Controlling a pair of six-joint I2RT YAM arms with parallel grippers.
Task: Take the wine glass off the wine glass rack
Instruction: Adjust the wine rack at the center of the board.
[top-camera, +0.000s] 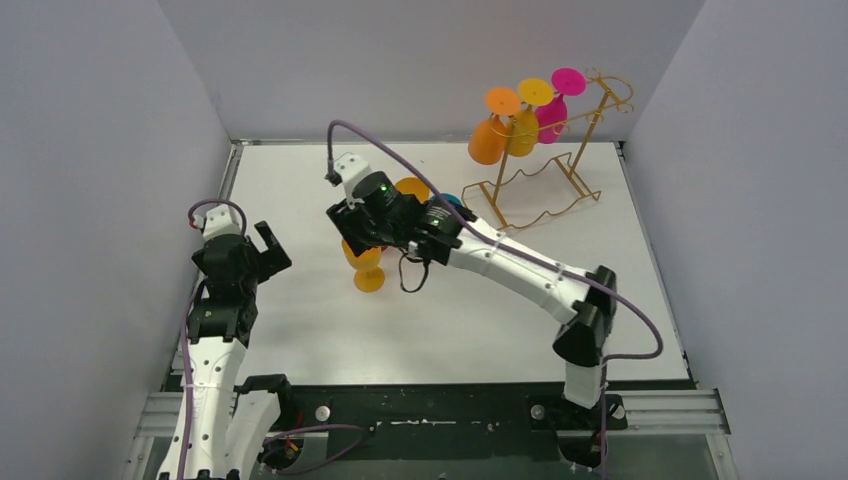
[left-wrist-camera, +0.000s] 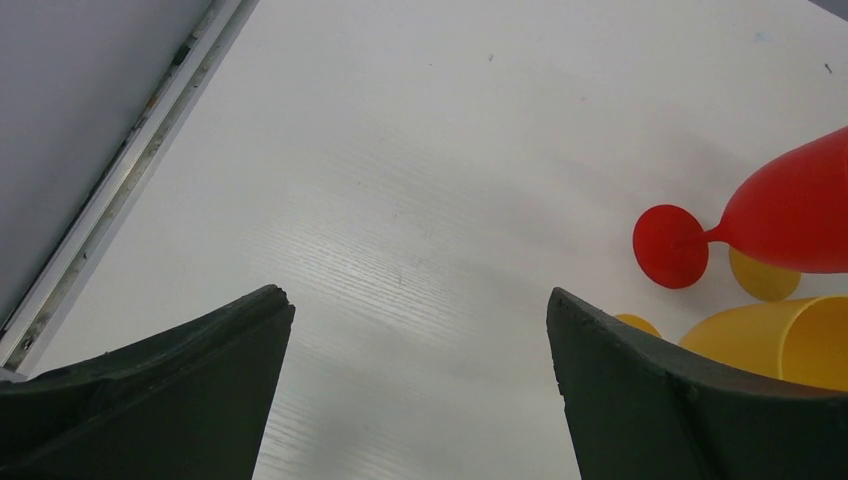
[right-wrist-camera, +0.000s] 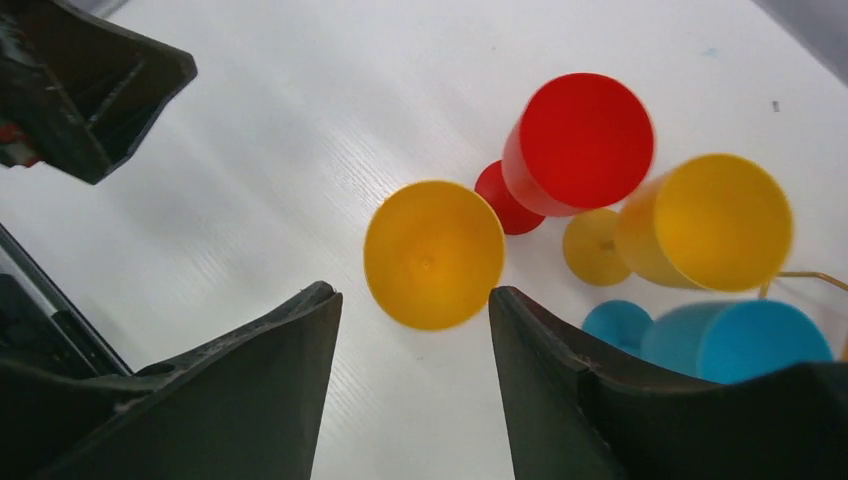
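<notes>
While left jaws gape empty, right jaws open above a yellow glass (right-wrist-camera: 435, 255).

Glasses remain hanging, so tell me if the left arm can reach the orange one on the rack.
Probably not. The left claw sits open at the left side of the table, the orange glass hangs on the rack at the far right, and the right arm stretches between them.

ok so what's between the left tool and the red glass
Nothing: the left wrist view shows only bare white table between the open left tool and the red glass.
</notes>
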